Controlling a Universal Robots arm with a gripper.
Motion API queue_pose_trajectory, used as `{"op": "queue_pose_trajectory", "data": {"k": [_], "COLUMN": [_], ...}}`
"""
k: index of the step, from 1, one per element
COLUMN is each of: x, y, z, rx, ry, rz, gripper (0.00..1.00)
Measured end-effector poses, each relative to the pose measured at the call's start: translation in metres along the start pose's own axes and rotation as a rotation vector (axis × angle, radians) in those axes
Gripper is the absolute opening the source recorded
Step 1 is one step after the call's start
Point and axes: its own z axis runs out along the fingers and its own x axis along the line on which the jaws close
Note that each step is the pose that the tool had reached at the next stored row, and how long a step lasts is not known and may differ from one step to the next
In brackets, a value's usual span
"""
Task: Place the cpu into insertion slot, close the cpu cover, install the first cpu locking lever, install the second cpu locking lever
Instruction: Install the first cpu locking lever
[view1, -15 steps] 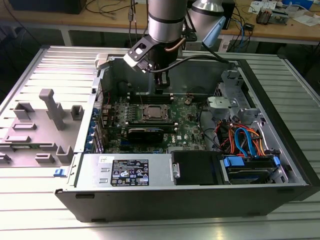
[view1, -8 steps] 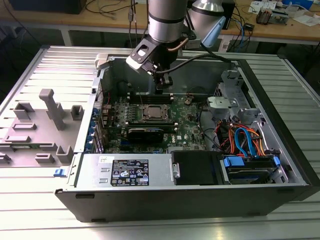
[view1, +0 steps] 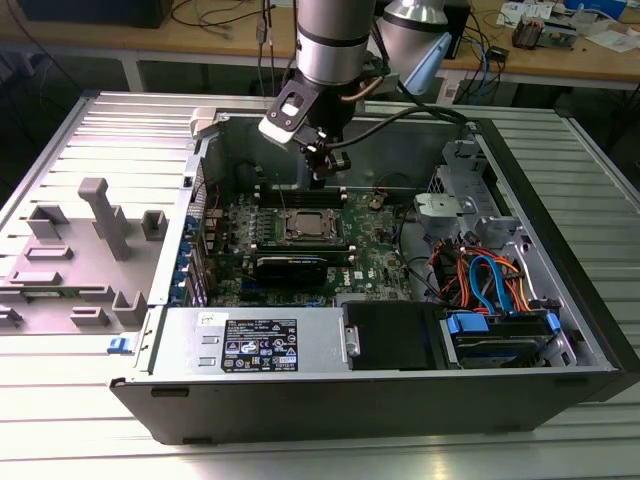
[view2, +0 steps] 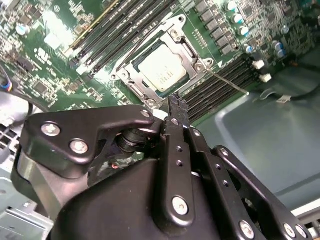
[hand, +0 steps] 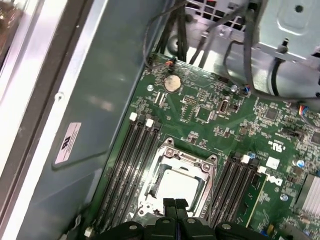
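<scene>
Above the motherboard (hand: 210, 115), the pincer (hand: 174, 202) hangs with fingertips pressed together, holding nothing; the cpu (hand: 176, 184) lies framed by the lowered cpu cover (hand: 186, 159).

cpu (view2: 162, 70) in insertion slot (view2: 145, 83), cpu cover (view2: 189, 50) over it, RAM slots (hand: 132, 170) either side, gripper (view2: 175, 102) above

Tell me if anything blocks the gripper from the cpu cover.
Nothing visible does. The gripper hangs over one edge of the cpu cover, which lies flat around the cpu; open air separates them.
</scene>
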Motion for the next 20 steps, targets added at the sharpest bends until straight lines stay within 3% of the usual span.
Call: {"op": "queue_pose_trajectory", "data": {"k": [4, 9, 13, 20], "x": [0.0000, 0.0000, 0.0000, 0.0000], "y": [0.0000, 0.0000, 0.0000, 0.0000], "z": [0.0000, 0.0000, 0.0000, 0.0001], "rx": [0.0040, 0.0107, 0.0144, 0.0234], "ry": [-0.0005, -0.0013, -0.0018, -0.0029], "rz": [-0.073, -0.200, -0.268, -0.438], "gripper": [0.11, 0.11, 0.11, 0.11]}}
